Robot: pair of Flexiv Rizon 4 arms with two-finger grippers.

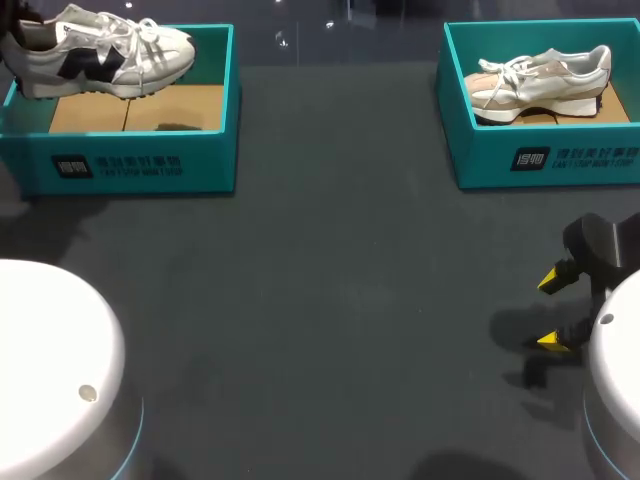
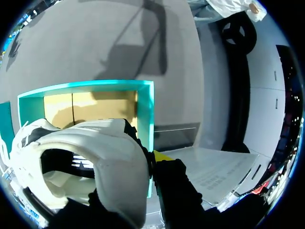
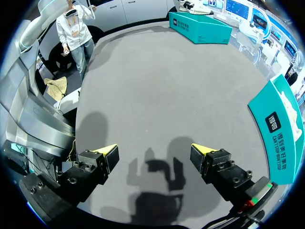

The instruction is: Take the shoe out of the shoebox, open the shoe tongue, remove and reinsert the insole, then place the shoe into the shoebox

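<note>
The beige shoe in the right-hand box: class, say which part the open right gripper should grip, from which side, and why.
Probably the heel collar, from above. The beige shoe lies inside the box, whose walls block the sides, and its heel points toward the right arm's side. The collar's thin rim would let the right gripper's open fingers go one inside, one outside.

Head view, upper left: left shoebox (image 1: 205,165), front wall carries a black square logo (image 1: 72,166) and two lines of dark print, too small to read. Upper right: right shoebox (image 1: 480,165), same marking, also unreadable. Right wrist view: same print, legible.
</note>
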